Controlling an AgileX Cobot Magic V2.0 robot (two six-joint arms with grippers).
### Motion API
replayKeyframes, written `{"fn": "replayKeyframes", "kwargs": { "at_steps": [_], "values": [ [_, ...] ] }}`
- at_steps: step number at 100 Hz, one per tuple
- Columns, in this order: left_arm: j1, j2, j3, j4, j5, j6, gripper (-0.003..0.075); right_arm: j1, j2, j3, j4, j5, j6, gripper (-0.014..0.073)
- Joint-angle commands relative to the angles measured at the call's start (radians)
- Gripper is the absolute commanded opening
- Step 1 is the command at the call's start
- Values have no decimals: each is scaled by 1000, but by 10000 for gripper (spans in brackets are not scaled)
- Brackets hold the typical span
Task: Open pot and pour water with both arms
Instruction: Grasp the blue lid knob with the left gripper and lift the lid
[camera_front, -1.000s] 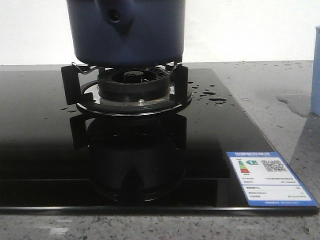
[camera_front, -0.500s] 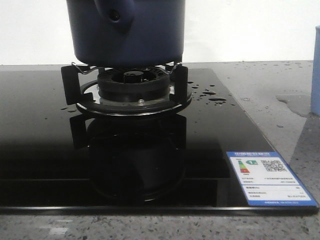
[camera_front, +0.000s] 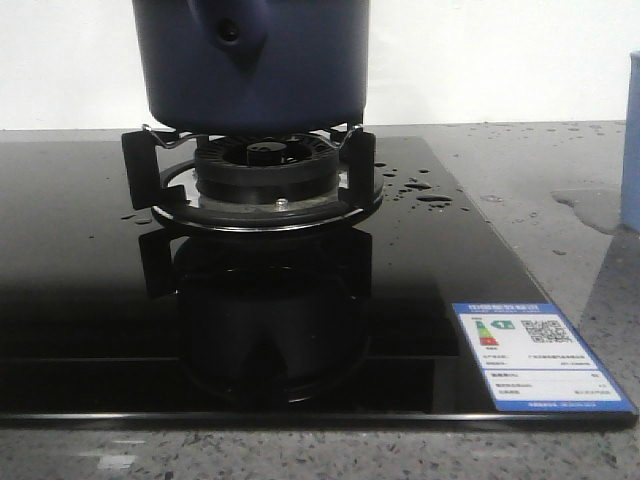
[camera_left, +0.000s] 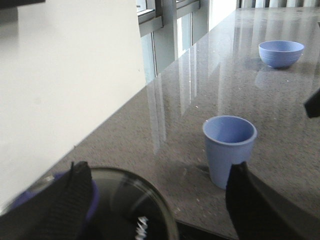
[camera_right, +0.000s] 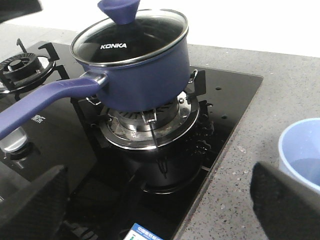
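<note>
Pot: dark navy, sits upright on the burner of the black glass hob, on the wire pan supports. Front view cuts off its top; handle w/ round hole points toward the camera.
Lid: glass, "KONKA" printed on it, steel rim, navy knob in the middle. It is on the pot, closed.
Handle: long, navy, runs out from the pot wall over the hob toward the hob's front edge.
Left gripper: spread wide, nothing between the fingers. It hangs above the lid's edge, glass and a bit of navy knob visible below, no contact seen.
Right gripper: also spread wide, holds nothing. Off the pot, near the hob's front edge, pot well ahead of it.
Cup: pale blue, upright on the grey stone counter, beside the hob on the robot's right. Right wrist view shows its rim just off the hob edge; contents can't tell.
Bowl: pale blue, further along the counter, well apart from the cup.
Water drops: scattered on the glass right of the burner; a wet patch on the counter near the cup.
Label: blue-white energy sticker w/ QR code, front right corner of the hob.
</note>
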Motion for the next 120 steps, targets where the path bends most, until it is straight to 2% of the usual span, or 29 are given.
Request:
{"fn": "replayKeyframes", "kwargs": {
  "at_steps": [1,24,39,56,96,120],
  "values": [
    [-9,14,-81,-75,18,8,514,0,14,-36,52,-48,-13,646],
    [-9,84,-123,-72,-32,8,582,0,14,-36,76,-28,-13,646],
    [2,109,-123,-72,-89,11,592,0,14,-36,77,-14,-13,646],
    [38,137,-123,-76,-61,11,589,0,14,-36,77,-14,-13,646],
    [38,224,-123,-102,-30,19,589,0,14,-36,77,-20,-13,646],
    [31,267,-123,-183,15,64,589,0,14,-36,77,-29,-13,646]
  ]
}}
